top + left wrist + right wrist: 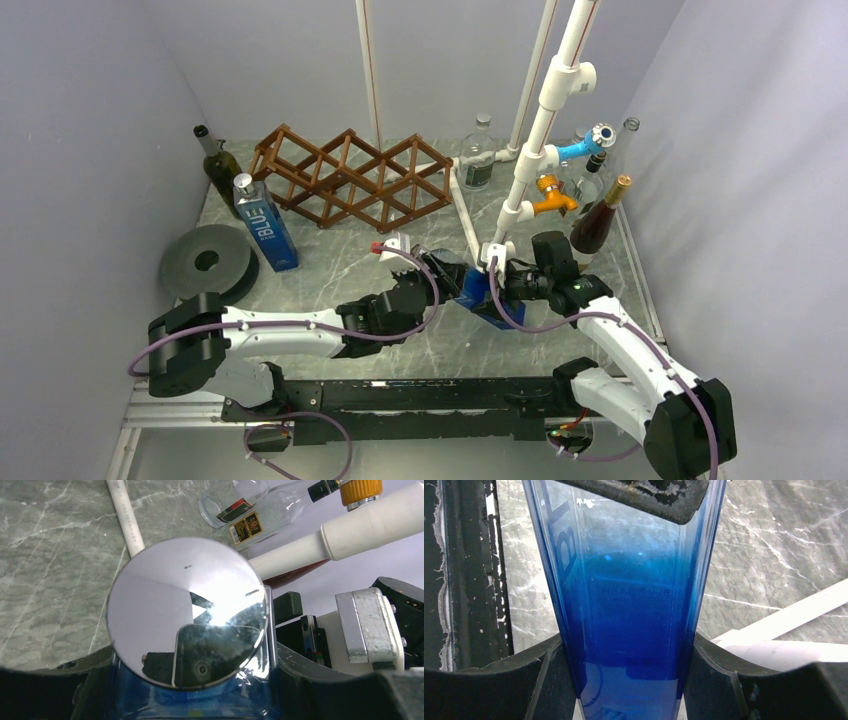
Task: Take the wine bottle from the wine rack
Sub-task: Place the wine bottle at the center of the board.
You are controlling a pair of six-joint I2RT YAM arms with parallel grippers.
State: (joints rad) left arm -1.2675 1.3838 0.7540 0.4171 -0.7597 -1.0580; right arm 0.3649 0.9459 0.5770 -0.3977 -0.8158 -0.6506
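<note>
The brown wooden wine rack point(350, 178) stands at the back of the table, and every cell that shows is bare. In front of it, mid-table, both arms are at a blue wine bottle point(478, 295) lying between them. My left gripper point(452, 280) is shut on its cap end; the left wrist view shows the mirror-like silver cap point(165, 595) with my left gripper point(192, 690) pressed to the blue glass on both sides. My right gripper point(503, 285) is opening around the body. In the right wrist view, the right gripper point(629, 680) is letting go of the blue bottle point(629, 580).
A second blue bottle point(265, 222) and a green bottle point(220, 165) stand at the left, beside a grey disc point(205, 262). A white pipe frame point(535, 140) with orange and blue fittings rises right of centre. Clear bottles point(478, 155) and a dark bottle point(598, 218) stand at back right.
</note>
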